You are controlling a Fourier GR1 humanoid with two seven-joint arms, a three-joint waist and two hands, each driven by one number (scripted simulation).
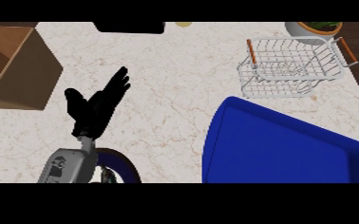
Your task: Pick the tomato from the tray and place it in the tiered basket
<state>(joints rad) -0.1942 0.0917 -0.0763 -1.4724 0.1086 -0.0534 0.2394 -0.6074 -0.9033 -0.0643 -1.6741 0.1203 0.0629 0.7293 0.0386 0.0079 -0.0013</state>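
Although the task turned on a tomato, none showed in the head view. The blue tray (280, 147) filled the lower right corner, and the part of its floor in sight was bare, so the tomato was either beyond the frame's edge or already off the tray; I could not tell which. The tiered basket (291, 69), a white wire frame with orange-brown handles, stood on the marble counter (175, 76) just past the tray's far rim, near it but apart. A plant pot (306, 30) sat close behind the basket. The left hand (98, 105) rested over the counter at the view's left, well apart from tray and basket. Its fingers were straight and slightly spread, its thumb was out, and it held nothing. The right hand was out of view, so its state could not be told.

Since tray and basket both lay on the right, the work seemed to belong to the right hand, with the left best kept where it was. A round, smooth tomato would likely roll under a glancing touch, so the hand ought to come down over it and curl round its sides. It should then lift clear of the tray's rim before crossing. At the basket, it should lower between the handles and let go only once the fruit was down on the wire, keeping clear of the pot.
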